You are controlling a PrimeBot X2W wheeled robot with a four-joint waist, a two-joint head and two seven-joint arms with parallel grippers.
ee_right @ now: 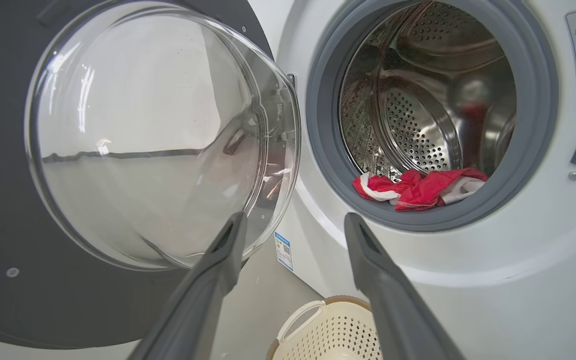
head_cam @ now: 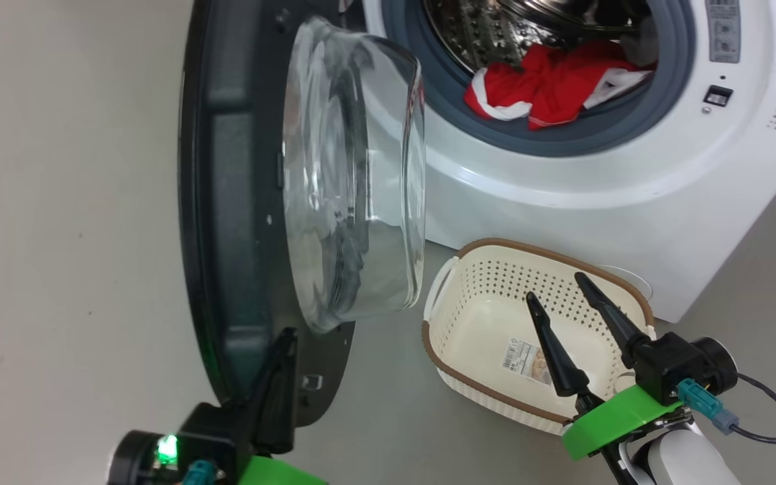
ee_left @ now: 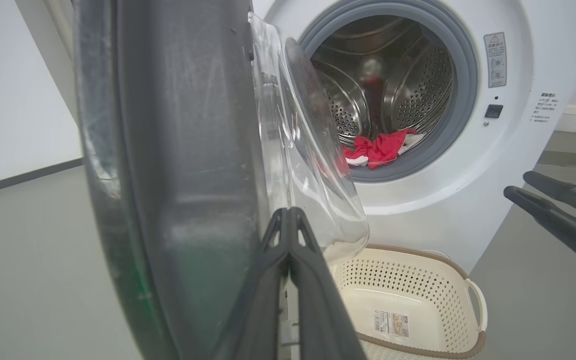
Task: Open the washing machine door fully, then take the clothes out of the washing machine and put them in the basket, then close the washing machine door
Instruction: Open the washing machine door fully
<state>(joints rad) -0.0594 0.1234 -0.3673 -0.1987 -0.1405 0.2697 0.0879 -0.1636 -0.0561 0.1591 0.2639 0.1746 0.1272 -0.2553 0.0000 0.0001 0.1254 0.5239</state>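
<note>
The washing machine door [head_cam: 233, 202] stands swung out, edge-on to me, with its glass bowl [ee_right: 143, 135] facing the white washing machine [head_cam: 630, 202]. Red and white clothes [head_cam: 550, 84] lie at the front lip of the steel drum [ee_right: 418, 125]. The cream basket [head_cam: 496, 283] sits on the floor below the opening, holding nothing but a paper label. My left gripper [head_cam: 287, 337] is shut, its joined tips [ee_left: 288, 212] resting against the inner face of the door's lower rim. My right gripper [head_cam: 555, 286] hangs open above the basket, pointing at the drum [ee_right: 294, 217].
Grey floor spreads to the left of the door, with a pale wall behind it [ee_left: 13, 90]. A dark cable [head_cam: 772, 417] trails from my right wrist. The machine's latch socket [head_cam: 717, 95] and warning labels sit right of the opening.
</note>
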